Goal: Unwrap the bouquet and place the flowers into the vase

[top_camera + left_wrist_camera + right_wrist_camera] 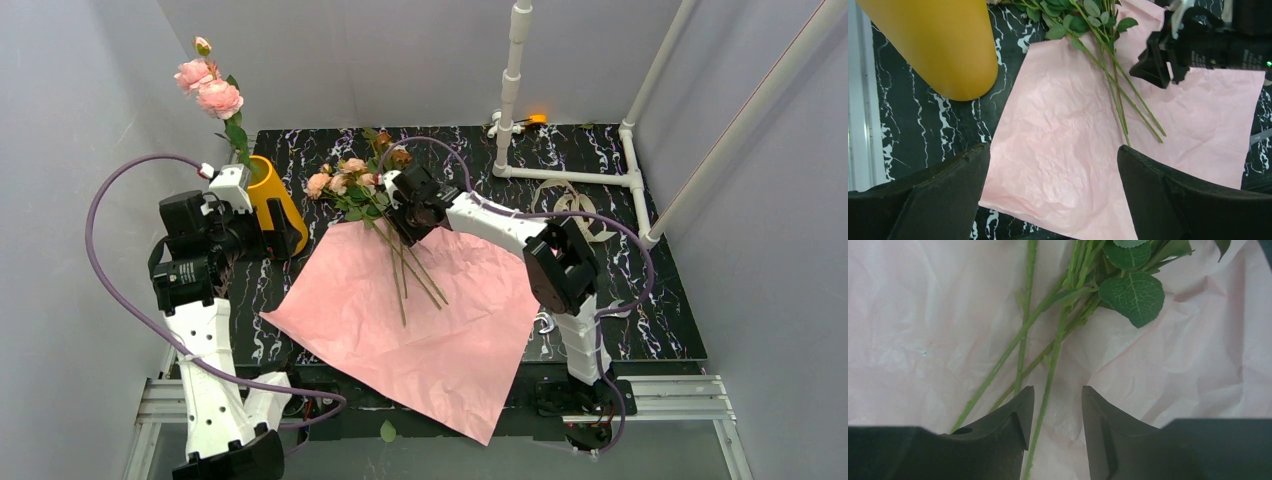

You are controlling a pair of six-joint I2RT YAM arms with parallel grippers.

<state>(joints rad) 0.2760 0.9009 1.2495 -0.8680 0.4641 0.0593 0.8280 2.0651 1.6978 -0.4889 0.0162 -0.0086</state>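
**A:** Right gripper status?
**B:** Jaws about half apart, low over the pink paper. One green stem runs through the gap, closer to one finger. There's a gap on both sides of it, so nothing is clamped.

**A:** Rest of the flowers?
**B:** The loose flowers lie flat. Their stems fan across the far half of the paper. The heads and leaves are past its far edge, on the black marbled table, just right of the vase. The paper is spread out, with its near corner hanging over the table front.

**A:** Vase?
**B:** Mustard yellow, at the far left of the table. The pink roses are already in it, sticking up well above the rim.

**A:** Left gripper?
**B:** Jaws wide and holding nothing. It hangs above the paper's left part, just beside the vase.

**A:** Anything else?
**B:** A beige ribbon lies on the table right of the right arm, off the paper.
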